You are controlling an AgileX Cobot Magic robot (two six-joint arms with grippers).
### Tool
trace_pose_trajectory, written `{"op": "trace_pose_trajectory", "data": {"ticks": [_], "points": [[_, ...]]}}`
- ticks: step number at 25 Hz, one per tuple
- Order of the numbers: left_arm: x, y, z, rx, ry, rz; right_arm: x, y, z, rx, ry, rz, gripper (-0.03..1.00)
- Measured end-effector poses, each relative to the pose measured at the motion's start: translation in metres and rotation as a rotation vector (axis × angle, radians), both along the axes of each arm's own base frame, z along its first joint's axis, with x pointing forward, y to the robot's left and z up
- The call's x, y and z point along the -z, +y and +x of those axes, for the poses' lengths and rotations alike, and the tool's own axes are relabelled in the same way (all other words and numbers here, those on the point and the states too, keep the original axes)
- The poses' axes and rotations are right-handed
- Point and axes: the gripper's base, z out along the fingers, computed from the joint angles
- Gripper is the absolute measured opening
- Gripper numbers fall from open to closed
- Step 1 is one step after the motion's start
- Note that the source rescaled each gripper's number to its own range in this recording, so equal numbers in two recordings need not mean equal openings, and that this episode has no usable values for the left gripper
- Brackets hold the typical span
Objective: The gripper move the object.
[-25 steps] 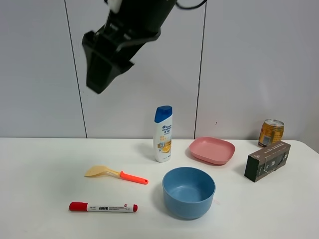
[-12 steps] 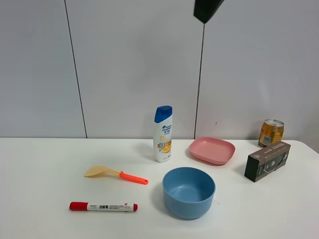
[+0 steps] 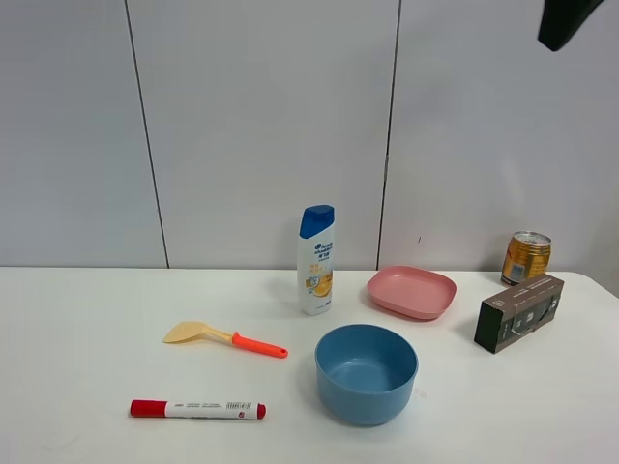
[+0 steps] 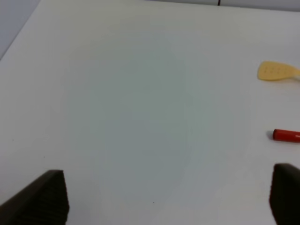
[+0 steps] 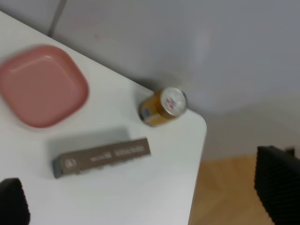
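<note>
The marker (image 3: 197, 410), white barrel with red cap and red tail, lies flat near the table's front left. Only its red end (image 4: 286, 135) shows in the left wrist view. My left gripper (image 4: 168, 197) is open and empty above bare table, well apart from the marker; it does not show in the exterior view. My right gripper (image 5: 145, 197) is open and empty, high over the table's far right corner. A black part of an arm (image 3: 566, 19) shows at the top right of the exterior view.
A beige spatula with an orange handle (image 3: 224, 336) lies behind the marker. A blue bowl (image 3: 366, 373), a shampoo bottle (image 3: 316, 259), a pink plate (image 3: 411, 292), a dark box (image 3: 519, 312) and a gold can (image 3: 526, 257) stand to the right. The table's right edge (image 5: 199, 154) is near the can.
The black arm part swept across the top of the exterior view from upper left to upper right. The marker now lies slightly nearer the front edge.
</note>
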Motion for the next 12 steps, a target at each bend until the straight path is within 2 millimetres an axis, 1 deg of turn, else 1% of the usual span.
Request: {"op": "trace_pose_trajectory", "data": {"ticks": [2, 5, 10, 12], "points": [[0.000, 0.000, 0.000, 0.000, 0.000, 0.000, 0.001, -0.022, 0.004, 0.083, 0.018, 0.039, 1.00], [0.000, 0.000, 0.000, 0.000, 0.000, 0.000, 0.004, -0.046, 0.006, 0.183, 0.048, 0.112, 1.00], [0.000, 0.000, 0.000, 0.000, 0.000, 0.000, 0.006, -0.076, 0.007, 0.276, 0.076, 0.265, 1.00], [0.000, 0.000, 0.000, 0.000, 0.000, 0.000, 0.006, -0.086, 0.007, 0.307, 0.077, 0.288, 1.00]]}}
